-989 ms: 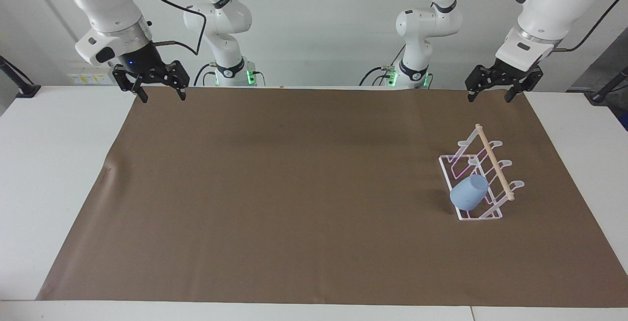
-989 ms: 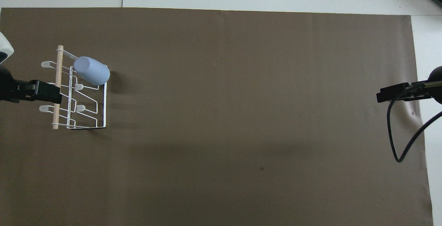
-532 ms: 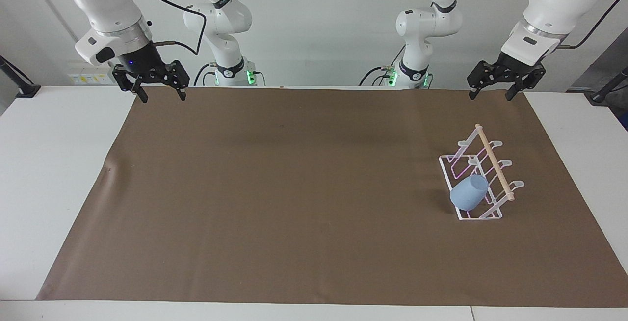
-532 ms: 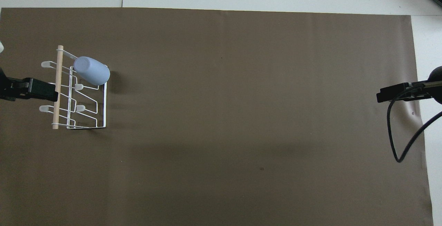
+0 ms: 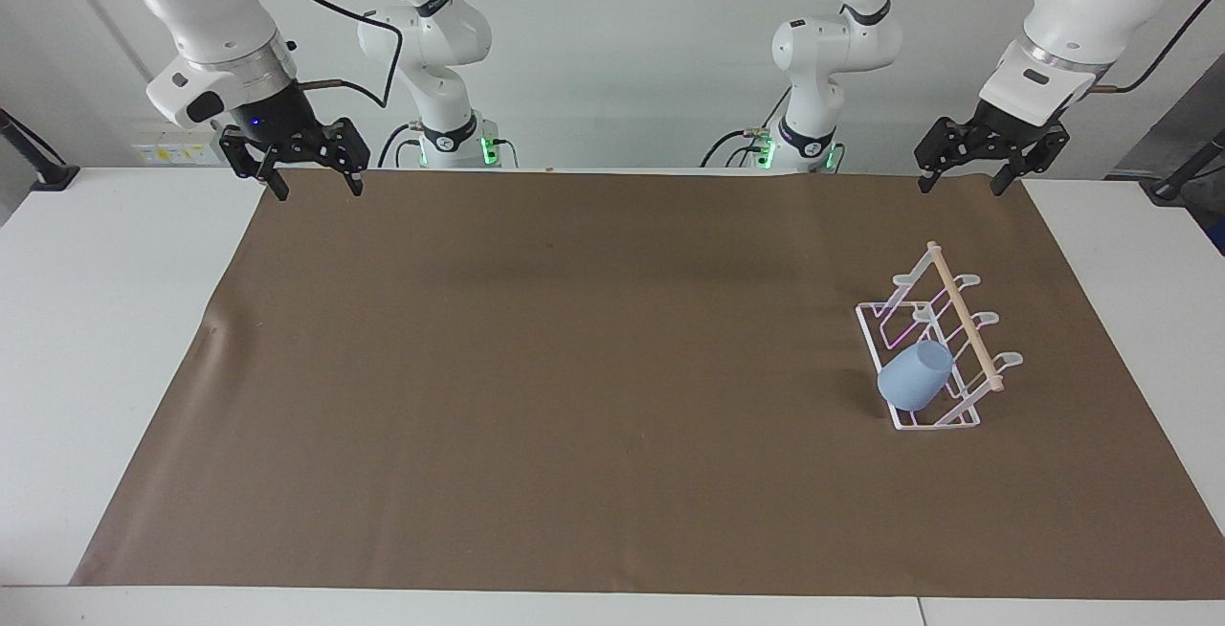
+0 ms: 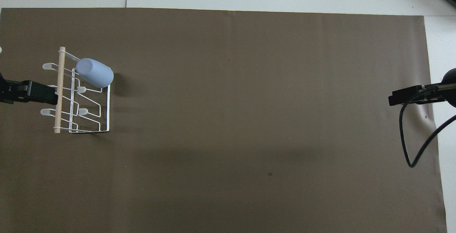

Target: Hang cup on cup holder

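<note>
since the earlier frames the left claw (image 5: 964, 184) has drawn up and back toward its own base; in the overhead view its black tip (image 6: 37, 92) now covers less of the cup holder's dowel (image 6: 58, 90). the cup, the cup holder and the right claw are unchanged.

the cup (image 5: 914, 375) is hung mouth-down and tilted on a prong at the end of the cup holder (image 5: 933, 348) farthest from the robots, its rounded base pointing up and away from the middle of the desk. no claw touches it. the cup holder stands on the brown mat (image 5: 612, 396) toward the left arm's end of the desk (image 5: 105, 320).

left arm: forearm slopes down from above, wrist bent, claw pointing down high above the cup holder. fingers spread, nothing between them.

right arm: waiting. the right claw (image 5: 311, 181) hangs over the middle of the mat edge at its own end of the desk, pointing down, fingers spread and holding nothing.

the facing view alone shows both arms' poses and the height of each claw above the desk. the overhead view shows only the claw tips at its side edges, the right one (image 6: 409, 96) with a looping black cable (image 6: 404, 136), and it shows the cup (image 6: 94, 72) lying over the rack's wire prongs.
</note>
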Robot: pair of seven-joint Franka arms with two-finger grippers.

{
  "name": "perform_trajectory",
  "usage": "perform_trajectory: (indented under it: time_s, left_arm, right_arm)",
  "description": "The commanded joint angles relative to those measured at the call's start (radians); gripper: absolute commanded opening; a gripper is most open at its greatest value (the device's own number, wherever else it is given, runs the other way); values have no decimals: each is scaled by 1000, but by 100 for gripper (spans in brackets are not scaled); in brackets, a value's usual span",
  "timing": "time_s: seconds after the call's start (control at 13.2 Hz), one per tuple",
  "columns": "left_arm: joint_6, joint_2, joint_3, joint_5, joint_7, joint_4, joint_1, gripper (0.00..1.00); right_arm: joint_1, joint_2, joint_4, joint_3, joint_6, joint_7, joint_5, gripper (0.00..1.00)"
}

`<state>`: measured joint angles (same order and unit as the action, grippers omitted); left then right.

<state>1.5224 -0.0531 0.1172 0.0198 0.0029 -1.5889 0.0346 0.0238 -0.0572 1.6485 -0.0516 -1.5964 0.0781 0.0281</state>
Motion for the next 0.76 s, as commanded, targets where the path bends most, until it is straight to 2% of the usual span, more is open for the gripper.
perform_trajectory:
  time_s: [0.0, 0.68]
  left_arm:
    - [13, -17, 4, -9, 14, -13, 10, 100]
    - [21, -22, 6, -6, 16, -23, 8, 100]
  right_arm:
    - [2, -13, 5, -5, 18, -14, -5, 100]
    - [2, -13, 5, -5, 18, -14, -5, 100]
